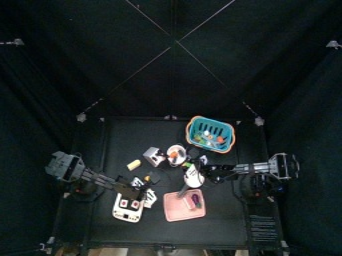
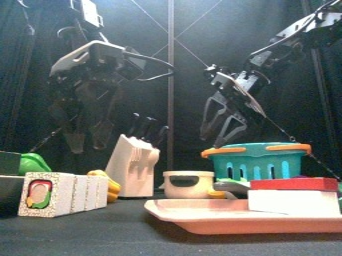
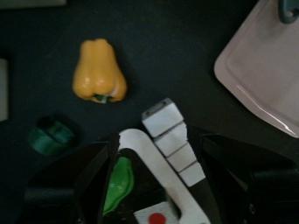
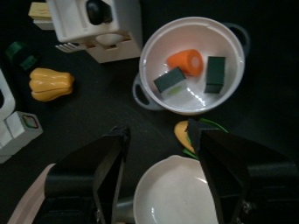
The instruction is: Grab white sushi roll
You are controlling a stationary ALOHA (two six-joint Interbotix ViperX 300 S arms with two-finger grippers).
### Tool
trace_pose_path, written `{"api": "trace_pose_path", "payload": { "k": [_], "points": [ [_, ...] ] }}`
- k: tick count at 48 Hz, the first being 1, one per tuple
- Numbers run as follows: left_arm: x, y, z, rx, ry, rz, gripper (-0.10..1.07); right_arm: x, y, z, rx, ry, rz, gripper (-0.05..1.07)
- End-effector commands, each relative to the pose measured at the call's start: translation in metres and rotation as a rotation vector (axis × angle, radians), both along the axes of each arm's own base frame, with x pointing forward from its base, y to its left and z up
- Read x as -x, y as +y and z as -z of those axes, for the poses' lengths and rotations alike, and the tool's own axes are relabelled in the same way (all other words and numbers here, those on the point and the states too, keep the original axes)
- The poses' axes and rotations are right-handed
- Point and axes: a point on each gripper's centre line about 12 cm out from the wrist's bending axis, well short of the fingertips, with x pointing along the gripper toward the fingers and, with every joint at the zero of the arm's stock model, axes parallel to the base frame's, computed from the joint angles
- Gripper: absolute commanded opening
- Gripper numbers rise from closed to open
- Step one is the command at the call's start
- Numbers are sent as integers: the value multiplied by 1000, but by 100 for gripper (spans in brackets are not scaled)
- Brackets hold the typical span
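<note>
The white sushi roll [image 4: 187, 198] is a sliced white block, and in the left wrist view it lies below and between the wide-apart jaws of my left gripper. From above, the roll [image 1: 195, 180] sits left of the table's middle, under that gripper [image 1: 202, 172]. In the front view the right gripper [image 2: 221, 120] hangs open, well above the table. My left gripper [image 2: 78, 125] also hangs high and open. It is over a white block with green and red filling [image 3: 170, 144], which is the roll.
A white bowl with orange and green bits [image 4: 193, 66] lies beyond the roll. A teal basket [image 1: 210, 130] stands at the back right and a pink tray [image 1: 185, 206] at the front. A yellow pepper [image 3: 98, 70] and a white knife block [image 2: 134, 165] are toward the left.
</note>
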Motion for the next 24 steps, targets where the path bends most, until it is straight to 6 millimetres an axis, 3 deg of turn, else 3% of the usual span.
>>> {"api": "trace_pose_path", "payload": {
  "k": [1, 15, 24],
  "points": [
    [-14, -14, -8, 22, -28, -10, 96, 7, 1, -11, -9, -39, 10, 89],
    [-5, -19, 5, -35, 101, -128, 96, 7, 8, -11, -11, -41, -15, 89],
    [-8, -23, 9, -24, 88, -118, 96, 5, 10, -12, -8, -43, -24, 89]
  ]
}}
